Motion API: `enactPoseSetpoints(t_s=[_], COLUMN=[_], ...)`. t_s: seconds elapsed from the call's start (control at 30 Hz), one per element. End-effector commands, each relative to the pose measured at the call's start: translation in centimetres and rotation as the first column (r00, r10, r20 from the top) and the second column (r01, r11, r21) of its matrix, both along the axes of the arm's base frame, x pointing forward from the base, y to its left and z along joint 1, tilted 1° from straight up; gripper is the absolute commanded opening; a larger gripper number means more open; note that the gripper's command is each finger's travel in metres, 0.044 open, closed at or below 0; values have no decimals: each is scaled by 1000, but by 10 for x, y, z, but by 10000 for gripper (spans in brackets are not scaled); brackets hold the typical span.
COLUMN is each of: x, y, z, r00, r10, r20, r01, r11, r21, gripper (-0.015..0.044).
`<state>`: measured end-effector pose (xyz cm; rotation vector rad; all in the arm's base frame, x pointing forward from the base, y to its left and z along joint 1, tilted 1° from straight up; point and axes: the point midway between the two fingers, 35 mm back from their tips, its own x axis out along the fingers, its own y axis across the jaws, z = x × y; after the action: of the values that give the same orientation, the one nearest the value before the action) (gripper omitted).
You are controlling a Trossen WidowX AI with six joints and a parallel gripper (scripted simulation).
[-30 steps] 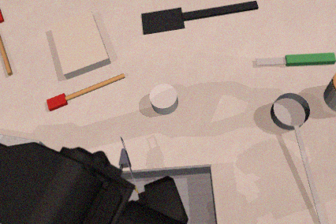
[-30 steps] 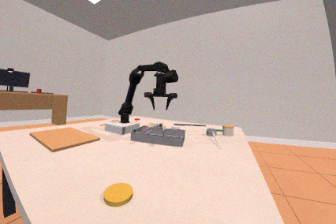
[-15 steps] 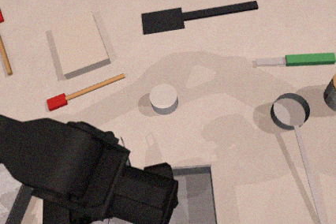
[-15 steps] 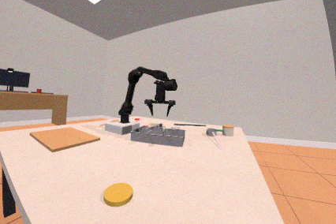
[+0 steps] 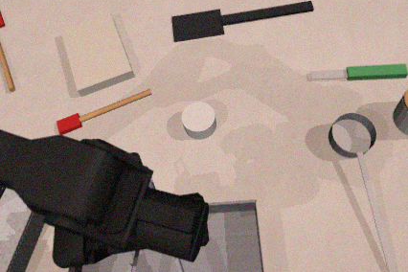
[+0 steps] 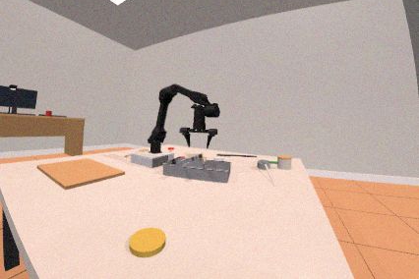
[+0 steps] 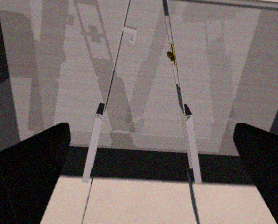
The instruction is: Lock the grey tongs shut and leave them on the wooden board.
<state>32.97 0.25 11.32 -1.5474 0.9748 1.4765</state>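
The grey tongs [image 7: 93, 150] lie open across the roasting tin [image 5: 257, 232] [image 6: 197, 174]. In the wrist view their two arms are well apart and run down over the tin's dark near wall; the hinge cannot be made out. My gripper [image 6: 199, 146] [image 7: 152, 130] is open and empty, pointing down above the tin. In the wrist view both tong arms show between the wide-spread fingers, with no contact visible. In the top view my arm hides the fingers and most of the tongs. The wooden board [image 6: 81, 172] lies flat at the left in the exterior view, with nothing on it.
Beyond the tin are a white cylinder [image 5: 198, 118], a red-headed brush [image 5: 69, 124], a pale block [image 5: 98, 56], a black spatula [image 5: 197, 26] and a green-handled knife [image 5: 376, 72]. A long-handled strainer [image 5: 371, 198] and a can [image 6: 284, 163] are at the right. A yellow disc [image 6: 148, 241] lies in front.
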Motion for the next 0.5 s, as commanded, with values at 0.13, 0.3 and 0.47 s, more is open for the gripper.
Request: enactPoseSetpoints(t_s=[0.13, 0.3, 0.47], x=[1, 2, 3], y=[0, 0, 0], z=[-10, -18, -26], r00=[1000, 1000, 1000], r10=[-5, -5, -5], r20=[-2, -2, -2], r01=[5, 5, 5], r11=[1000, 1000, 1000], r21=[1, 1, 0], gripper=[440, 440, 440])
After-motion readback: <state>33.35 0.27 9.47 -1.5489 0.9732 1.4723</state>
